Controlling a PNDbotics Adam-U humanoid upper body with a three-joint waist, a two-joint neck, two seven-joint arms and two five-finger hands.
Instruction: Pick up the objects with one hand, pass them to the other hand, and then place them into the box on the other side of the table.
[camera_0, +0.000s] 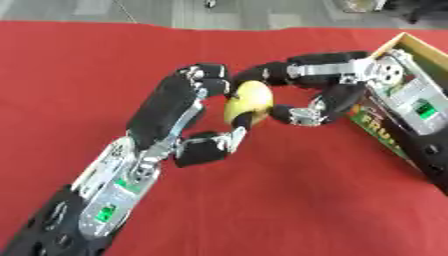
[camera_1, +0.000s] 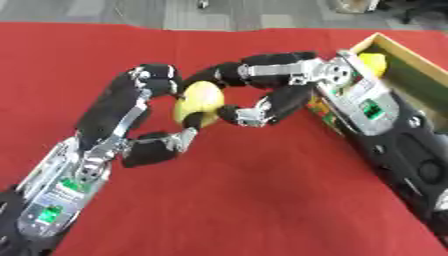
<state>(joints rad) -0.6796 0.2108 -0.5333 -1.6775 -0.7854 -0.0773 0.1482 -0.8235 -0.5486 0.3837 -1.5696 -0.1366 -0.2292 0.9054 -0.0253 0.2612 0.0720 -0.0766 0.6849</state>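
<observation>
A yellow rounded object (camera_0: 248, 102), like a lemon, hangs above the red cloth (camera_0: 289, 200) between both hands. My left hand (camera_0: 179, 107) comes up from the lower left, its fingers curled over the object's top and its thumb under its lower end. My right hand (camera_0: 311, 82) reaches in from the right, fingers curled around the object's right side from above and below. The open box (camera_1: 394, 55) lies at the right edge, behind my right wrist, with a yellow thing (camera_1: 374, 61) inside it.
The red cloth covers the whole table. A grey floor shows beyond its far edge. The box's printed side wall (camera_0: 381, 132) stands along the right arm.
</observation>
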